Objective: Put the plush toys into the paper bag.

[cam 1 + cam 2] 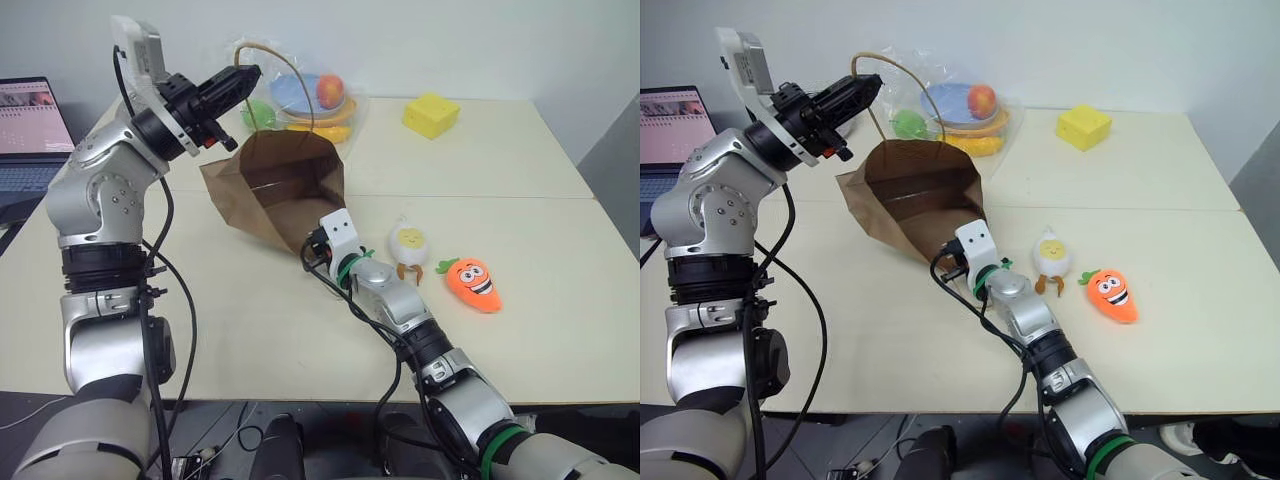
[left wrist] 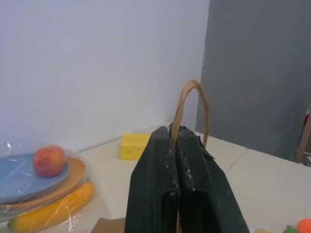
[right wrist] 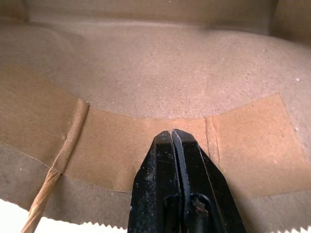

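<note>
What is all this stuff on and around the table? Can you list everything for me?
paper bag: one, brown, mid-table, mouth open, a cord handle pinched and lifted by the left gripper
egg toy: one, white and yellow, right of the bag
carrot toy: one, orange, right of the egg toy
sponge block: one, yellow, far side
wrapped fruit: one bundle on plates, behind the bag
laptop: one, far left
left gripper: black jaws shut on the handle
right gripper: black jaws shut, at the bag's near rim

The left end effector [image 1: 866, 87] pinches a cord handle [image 1: 902, 78], lifting the brown paper bag [image 1: 915, 195] open; egg plush [image 1: 1051, 256] and carrot plush [image 1: 1111, 293] lie on the desk [image 1: 1160, 240].
</note>
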Available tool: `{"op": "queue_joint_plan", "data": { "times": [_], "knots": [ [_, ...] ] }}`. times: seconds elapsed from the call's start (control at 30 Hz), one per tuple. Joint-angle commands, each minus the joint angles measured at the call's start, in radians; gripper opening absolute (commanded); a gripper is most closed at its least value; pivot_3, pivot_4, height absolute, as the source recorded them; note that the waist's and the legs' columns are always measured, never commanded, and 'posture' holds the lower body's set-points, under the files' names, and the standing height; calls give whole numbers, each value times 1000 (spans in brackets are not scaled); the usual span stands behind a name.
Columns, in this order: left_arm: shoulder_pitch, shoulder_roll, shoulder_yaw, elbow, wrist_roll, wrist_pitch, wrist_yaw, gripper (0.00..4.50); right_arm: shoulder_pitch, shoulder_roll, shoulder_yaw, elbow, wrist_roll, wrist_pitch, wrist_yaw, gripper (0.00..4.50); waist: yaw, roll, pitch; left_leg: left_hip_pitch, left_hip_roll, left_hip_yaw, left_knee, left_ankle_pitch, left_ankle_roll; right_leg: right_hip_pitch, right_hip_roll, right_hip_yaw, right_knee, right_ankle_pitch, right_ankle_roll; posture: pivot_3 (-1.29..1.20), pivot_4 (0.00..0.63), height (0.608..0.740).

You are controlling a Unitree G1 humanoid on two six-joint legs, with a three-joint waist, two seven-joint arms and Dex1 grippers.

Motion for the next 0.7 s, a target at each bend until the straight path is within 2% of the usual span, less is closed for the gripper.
{"op": "queue_joint_plan", "data": {
  "times": [0.03,0.3,0.43,0.7],
  "knots": [
    [1,12,11,-57,-3,-22,-8,0,-1,12,-10,-4,-11,-6,-7,41,-2,0,0,0,0,0,0,0,0,0,0,0,0,0,0,0,150,740],
    [0,2,15,-71,-18,-21,-10,0,9,-4,3,-10,-16,24,18,41,-5,0,0,0,0,0,0,0,0,0,0,0,0,0,0,0,150,740],
    [-24,7,32,-98,-49,1,-12,0,29,-60,84,-13,-49,177,120,41,-5,0,0,0,0,0,0,0,0,1,0,0,0,0,0,0,150,740],
    [-14,19,31,-99,-32,-31,-11,0,41,-55,41,-36,-26,271,123,41,-6,0,-1,2,0,0,0,0,0,2,0,0,0,0,0,0,150,740]
  ]
}}
